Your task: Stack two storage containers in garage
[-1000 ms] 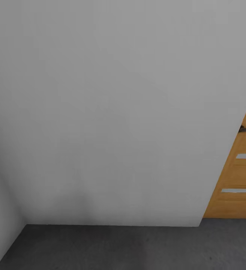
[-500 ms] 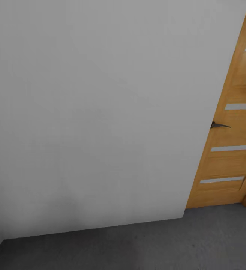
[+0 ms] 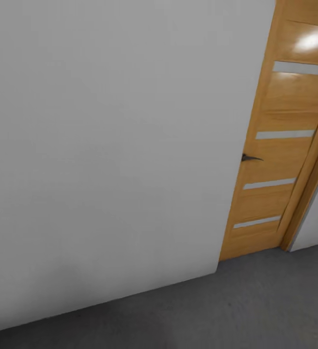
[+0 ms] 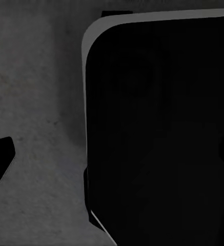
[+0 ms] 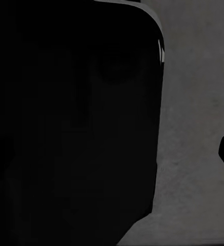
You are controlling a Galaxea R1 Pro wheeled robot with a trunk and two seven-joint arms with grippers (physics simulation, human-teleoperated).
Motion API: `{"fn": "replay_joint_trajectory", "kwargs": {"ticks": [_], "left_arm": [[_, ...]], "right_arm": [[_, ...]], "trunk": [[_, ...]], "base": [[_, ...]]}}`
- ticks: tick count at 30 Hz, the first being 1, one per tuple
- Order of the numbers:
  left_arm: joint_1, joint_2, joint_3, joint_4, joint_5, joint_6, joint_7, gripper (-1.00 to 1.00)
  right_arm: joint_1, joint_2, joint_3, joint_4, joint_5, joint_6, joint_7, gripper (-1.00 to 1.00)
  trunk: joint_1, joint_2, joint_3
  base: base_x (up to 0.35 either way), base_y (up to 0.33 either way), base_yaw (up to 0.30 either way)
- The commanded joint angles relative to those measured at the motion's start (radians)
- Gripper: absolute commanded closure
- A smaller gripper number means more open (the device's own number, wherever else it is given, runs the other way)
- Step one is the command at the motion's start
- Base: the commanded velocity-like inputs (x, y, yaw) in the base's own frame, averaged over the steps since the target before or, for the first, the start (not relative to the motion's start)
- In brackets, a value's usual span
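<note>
One orange door — upright, shut — meets dark concrete floor.

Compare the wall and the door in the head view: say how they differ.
The wall is plain pale grey with no features; the door is orange wood with pale horizontal strips. The wall looks matt, while the door carries a bright glare spot near its top. The door has a dark lever handle; the wall bears nothing. Both stand upright and meet the dark grey floor.
</note>
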Motion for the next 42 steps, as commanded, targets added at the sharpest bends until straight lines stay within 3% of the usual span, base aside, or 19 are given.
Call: {"fn": "replay_joint_trajectory", "kwargs": {"ticks": [1,42], "left_arm": [[0.000,0.000,0.000,0.000,0.001,-0.001,0.000,-1.00],[0.000,-0.002,-0.001,0.000,0.002,-0.001,0.000,-1.00]], "right_arm": [[0.000,0.000,0.001,0.000,0.000,-0.003,0.000,-1.00],[0.000,-0.003,0.000,0.000,-0.001,-0.001,0.000,-1.00]], "trunk": [[0.000,0.000,-0.001],[0.000,0.000,-0.001]], "base": [[0.000,0.000,-0.292],[0.000,0.000,-0.292]]}}
